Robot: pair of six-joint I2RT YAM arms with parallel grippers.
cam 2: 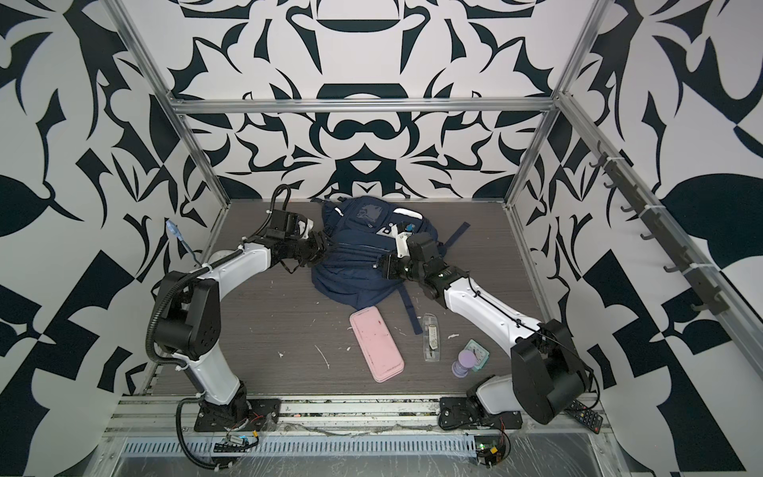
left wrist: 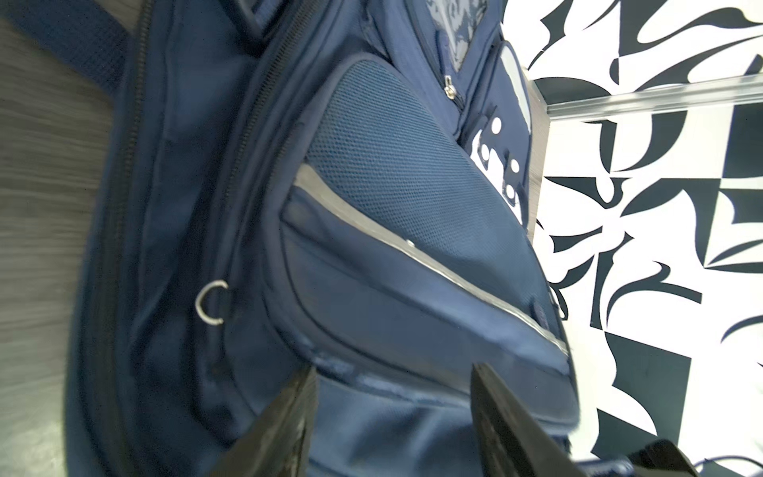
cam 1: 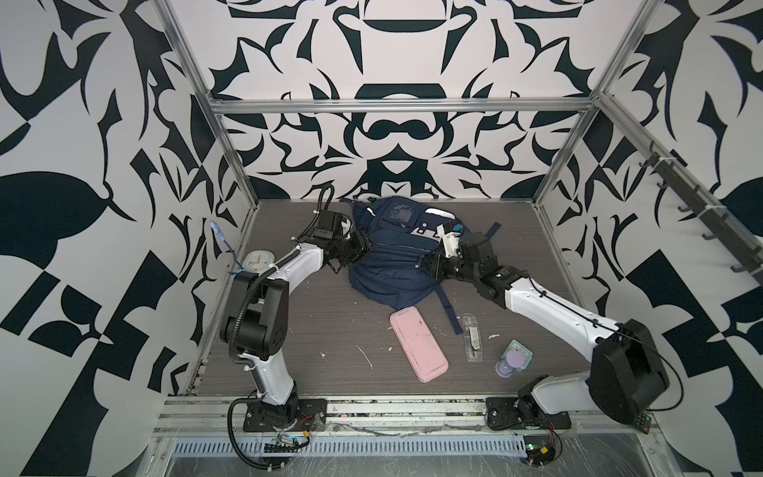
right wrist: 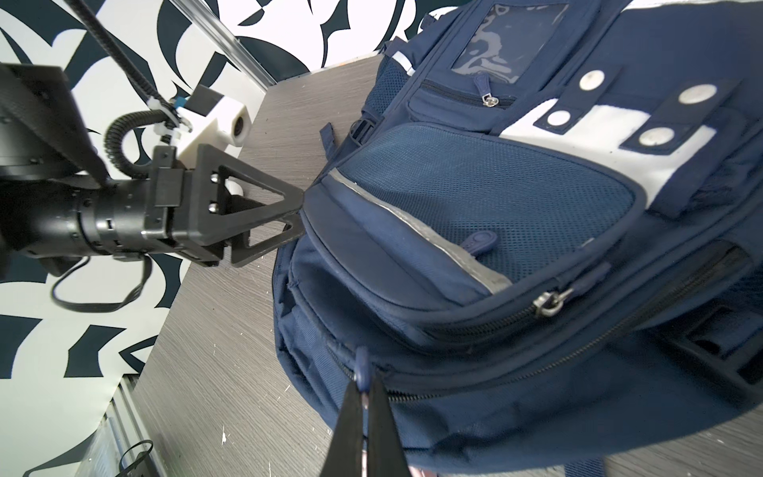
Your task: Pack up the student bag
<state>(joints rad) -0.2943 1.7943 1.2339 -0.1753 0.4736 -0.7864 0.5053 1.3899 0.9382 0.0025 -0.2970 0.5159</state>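
The student bag (cam 1: 388, 268) (cam 2: 351, 276) is a navy backpack lying flat at the back middle of the table, in both top views. My left gripper (cam 1: 364, 247) (left wrist: 394, 367) is at its left side, open. Its fingertips (right wrist: 300, 202) touch the edge of the front pocket with the grey reflective strip (left wrist: 371, 219), and bag fabric lies between the jaws. My right gripper (cam 1: 425, 264) (right wrist: 365, 382) is at the bag's right side, shut on a blue zipper pull (right wrist: 362, 363) of a long zip. The white-grey patch with studs (right wrist: 578, 128) faces up.
In front of the bag lie a pink case (cam 1: 419, 345), a clear pen case (cam 1: 472, 336), a purple bottle (cam 1: 507, 365) and a teal clock (cam 1: 519, 351). A white clock (cam 1: 258, 262) sits by the left arm. Bag straps (cam 1: 448, 314) trail forward.
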